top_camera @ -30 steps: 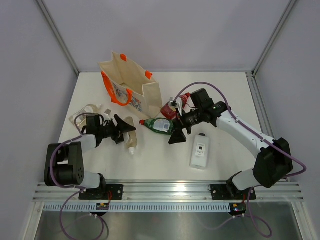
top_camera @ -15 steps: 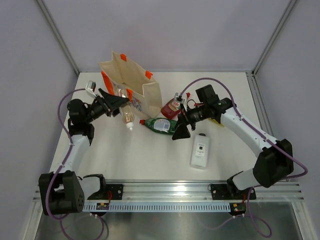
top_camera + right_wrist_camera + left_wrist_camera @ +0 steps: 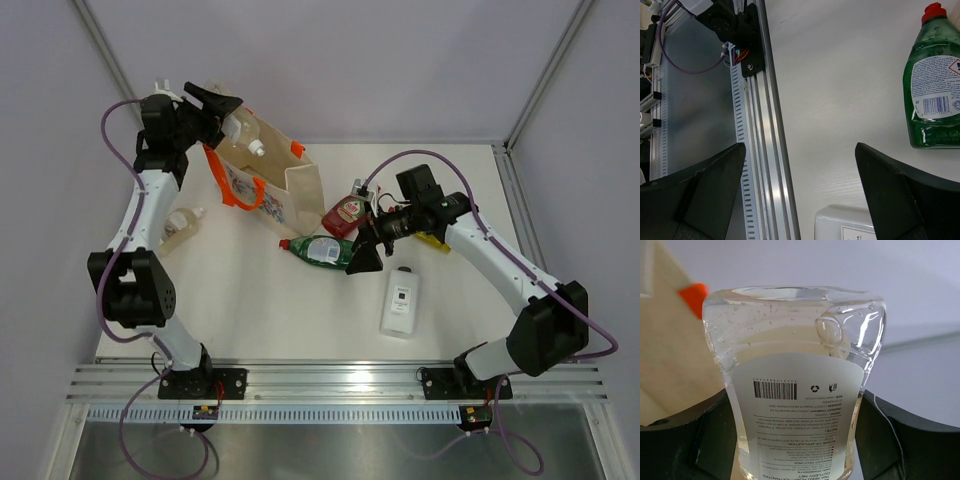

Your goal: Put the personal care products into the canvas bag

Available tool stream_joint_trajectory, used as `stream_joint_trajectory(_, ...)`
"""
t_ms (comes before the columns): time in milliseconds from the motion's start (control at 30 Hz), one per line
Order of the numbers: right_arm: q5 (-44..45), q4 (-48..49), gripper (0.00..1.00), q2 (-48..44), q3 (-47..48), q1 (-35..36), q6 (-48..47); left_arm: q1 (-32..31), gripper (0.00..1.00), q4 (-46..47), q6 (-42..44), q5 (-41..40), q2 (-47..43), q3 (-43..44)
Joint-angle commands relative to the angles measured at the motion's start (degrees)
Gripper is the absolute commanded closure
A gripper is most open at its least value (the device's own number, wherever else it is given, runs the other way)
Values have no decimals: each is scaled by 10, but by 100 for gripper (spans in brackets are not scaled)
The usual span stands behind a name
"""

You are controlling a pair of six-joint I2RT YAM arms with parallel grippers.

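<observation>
My left gripper [image 3: 226, 110] is raised and shut on the clear pale-yellow bottle [image 3: 240, 136], which hangs cap-down over the open top of the cream canvas bag [image 3: 285, 185]. In the left wrist view the bottle [image 3: 795, 385] fills the space between my fingers [image 3: 680, 440], and the bag [image 3: 665, 360] is at the left. My right gripper [image 3: 362, 257] is open and empty, well above the table beside the green bottle [image 3: 322, 250]. The red bottle [image 3: 345, 213] lies by the bag. The flat white bottle [image 3: 400, 300] lies in front. The clear pouch [image 3: 180, 225] lies at the left. A yellow item [image 3: 433, 241] peeks from behind the right arm.
The bag's orange handles [image 3: 235, 195] hang down its near side. In the right wrist view the green bottle [image 3: 935, 100], a corner of the white bottle [image 3: 850, 225] and the aluminium rail [image 3: 765, 150] at the table's near edge show between the open fingers.
My left arm has lifted the pale-yellow bottle from low beside the bag up and back over the bag's top. The right gripper has barely moved. The clear pouch is now uncovered.
</observation>
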Motion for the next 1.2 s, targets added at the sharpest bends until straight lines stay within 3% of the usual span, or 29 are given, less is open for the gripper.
stream_joint_trajectory(0,6,14,1,-29,12,-4,-1,-23,90,-76,79,-89,46,101)
stream_joint_trajectory(67,15,12,1,-33,8,-4,-6,-43,73,-107,100,-102,72,132)
stream_joint_trajectory(133,21,6,1,-35,6,-3,-18,-49,68,-118,122,-98,79,133)
stream_joint_trajectory(200,28,0,1,-34,4,-4,-42,-53,42,-126,138,-102,75,126)
stream_joint_trajectory(333,38,-32,0,-21,6,-3,-105,-56,23,-134,158,-97,63,106)
stream_joint_trajectory(400,42,-50,1,-11,12,-4,-138,-57,1,-139,167,-91,59,108)
stream_joint_trajectory(733,47,-92,1,59,43,-2,-308,-58,1,-215,248,-82,50,171)
stream_joint_trajectory(900,158,93,1,65,-4,19,-306,-57,1,-271,357,-117,-20,168)
stream_joint_trajectory(1000,234,179,0,85,-35,53,-286,-56,1,-306,401,-159,-113,101)
stream_joint_trajectory(1167,271,229,1,142,-48,100,-321,-38,1,-315,414,-185,-280,-125)
